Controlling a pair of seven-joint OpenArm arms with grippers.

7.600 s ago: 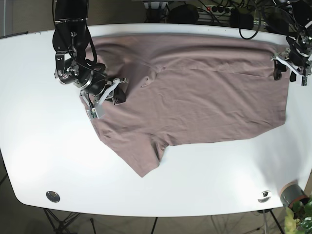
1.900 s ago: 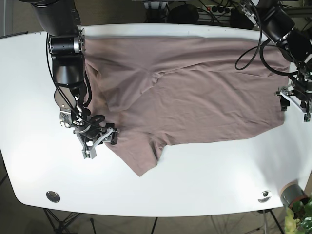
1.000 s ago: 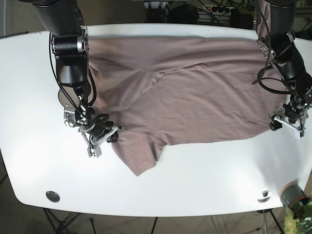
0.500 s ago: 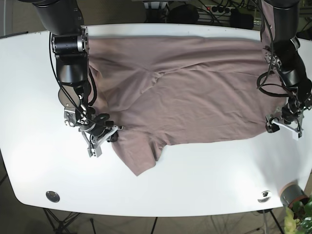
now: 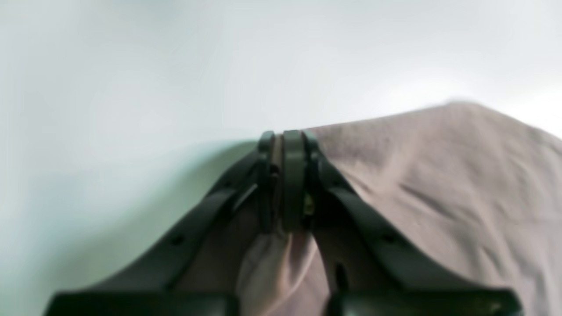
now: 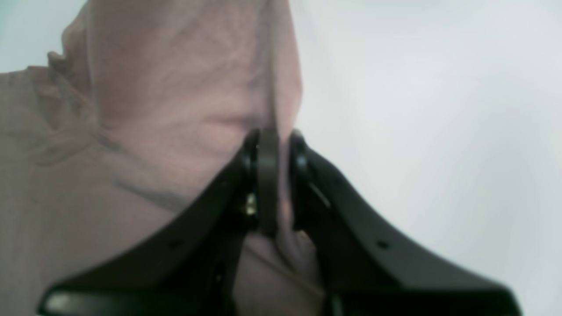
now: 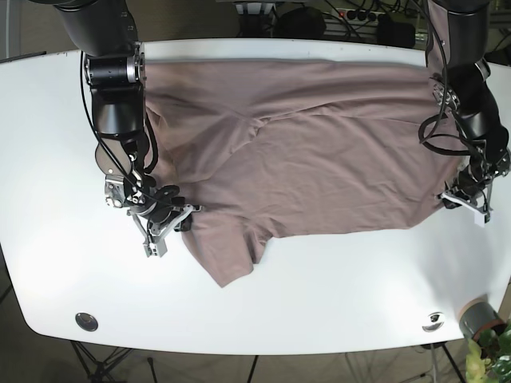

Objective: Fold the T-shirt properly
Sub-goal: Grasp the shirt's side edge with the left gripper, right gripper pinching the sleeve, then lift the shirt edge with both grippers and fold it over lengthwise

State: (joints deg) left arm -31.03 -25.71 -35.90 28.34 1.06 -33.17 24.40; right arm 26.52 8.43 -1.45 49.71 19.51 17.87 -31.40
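A mauve T-shirt (image 7: 319,152) lies spread flat across the white table (image 7: 335,295). In the base view my right gripper (image 7: 169,227) sits at the shirt's lower left, by the sleeve edge. The right wrist view shows this gripper (image 6: 272,140) shut with a fold of T-shirt (image 6: 131,131) pinched between its fingers. My left gripper (image 7: 465,199) is low at the hem corner on the far right. Seen from the left wrist, that gripper (image 5: 287,142) is shut on the edge of the T-shirt (image 5: 439,175), with cloth bunched between the black fingers.
A grey pot (image 7: 477,317) with a plant stands off the table's front right corner. Two round fittings (image 7: 86,321) (image 7: 433,321) sit near the front edge. Cables and equipment (image 7: 359,17) lie behind the far edge.
Over the last seconds both arms came down along the shirt's sides to its lower corners. In the last second the left gripper closed on the hem corner; the right gripper barely moved.
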